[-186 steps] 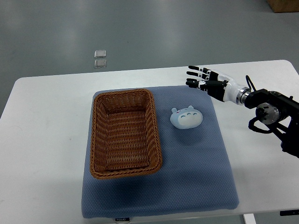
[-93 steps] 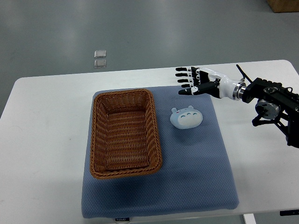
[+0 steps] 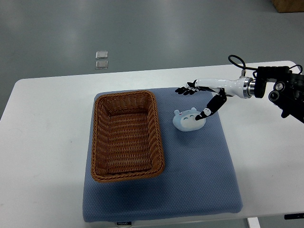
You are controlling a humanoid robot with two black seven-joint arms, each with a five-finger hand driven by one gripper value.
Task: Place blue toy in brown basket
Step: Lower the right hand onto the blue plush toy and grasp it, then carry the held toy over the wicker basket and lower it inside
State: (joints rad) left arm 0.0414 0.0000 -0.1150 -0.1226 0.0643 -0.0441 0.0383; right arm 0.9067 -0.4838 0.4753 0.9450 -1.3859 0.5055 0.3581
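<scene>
Writing shows only on a small dark tag [image 3: 123,222] at the near edge of the blue-grey padded mat [image 3: 190,180]; its pale letters are too small to read.

Reaching in from the right edge at about 2 o'clock, the black-jointed robot arm ends in a white-and-black right hand [image 3: 202,95] stretched toward the middle of the white table [image 3: 42,142]. Its fingers [image 3: 184,89] are spread flat and point toward 9 o'clock over the far part of the mat, while the thumb [image 3: 209,108] angles down toward 7 o'clock. The hand is splayed wide and grips nothing.

The pale blue rounded plush toy with small ears and a face [image 3: 188,119] lies on the mat just beyond the basket's right wall. It sits at 6 o'clock from the spread fingers, and the thumb tip reaches its upper right edge; whether they actually touch cannot be told.

The brown woven rectangular wicker basket [image 3: 127,137] stands on the left half of the mat, at 9 o'clock from the toy and close beside it. Two small clear square pieces [image 3: 101,60] lie on the grey floor beyond the table at about 11 o'clock.
</scene>
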